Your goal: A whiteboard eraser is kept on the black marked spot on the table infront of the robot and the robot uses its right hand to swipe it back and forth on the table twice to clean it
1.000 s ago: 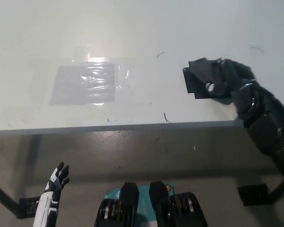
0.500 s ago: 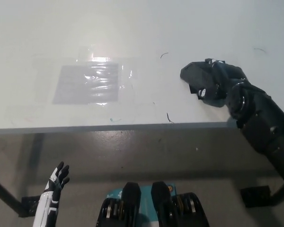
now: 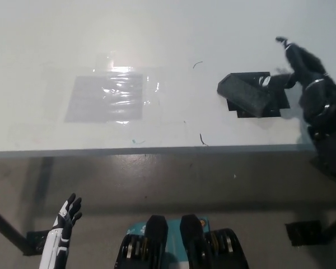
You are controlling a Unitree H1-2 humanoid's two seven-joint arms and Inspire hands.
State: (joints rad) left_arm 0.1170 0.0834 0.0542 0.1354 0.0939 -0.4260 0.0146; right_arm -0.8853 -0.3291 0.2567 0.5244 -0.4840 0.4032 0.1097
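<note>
At the right side of the white tabletop (image 3: 173, 33), the whiteboard eraser (image 3: 247, 93) lies on the black marked spot (image 3: 271, 104), covering part of it. The black right hand (image 3: 302, 67) is raised above the table near the eraser's right end, fingers spread and closed on nothing; it is not touching the eraser. Judged: it has just let go of the eraser and is moving away. The white left hand (image 3: 67, 216) hangs open below the tabletop edge, idle.

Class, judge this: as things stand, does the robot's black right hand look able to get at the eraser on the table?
Probably yes: the right hand is above and to the right of the eraser, not touching it, with nothing between them.
</note>
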